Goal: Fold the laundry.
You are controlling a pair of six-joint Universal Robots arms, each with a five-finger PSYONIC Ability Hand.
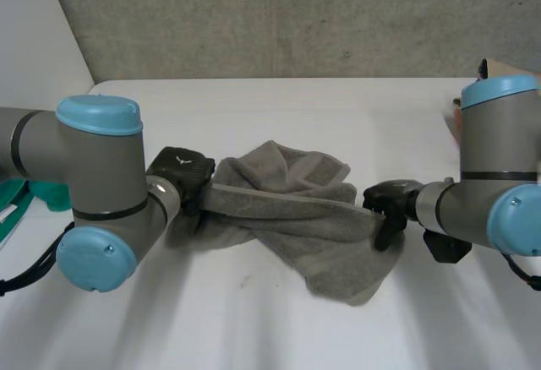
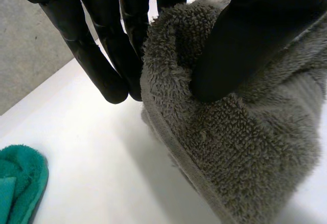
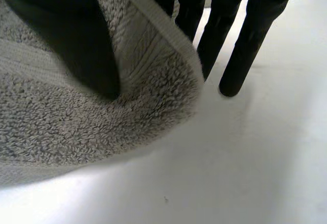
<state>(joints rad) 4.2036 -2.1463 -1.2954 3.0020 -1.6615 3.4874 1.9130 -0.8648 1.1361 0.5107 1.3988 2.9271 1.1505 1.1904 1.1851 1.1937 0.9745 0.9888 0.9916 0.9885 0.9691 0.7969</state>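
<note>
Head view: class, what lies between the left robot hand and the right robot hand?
The grey towel, in the head view: a band of it runs from the left robot hand to the right robot hand, each pinching it.

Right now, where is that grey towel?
In the head view the grey towel is at the middle of the table, strung between the left hand pinching one end and the right hand pinching the other.
</note>
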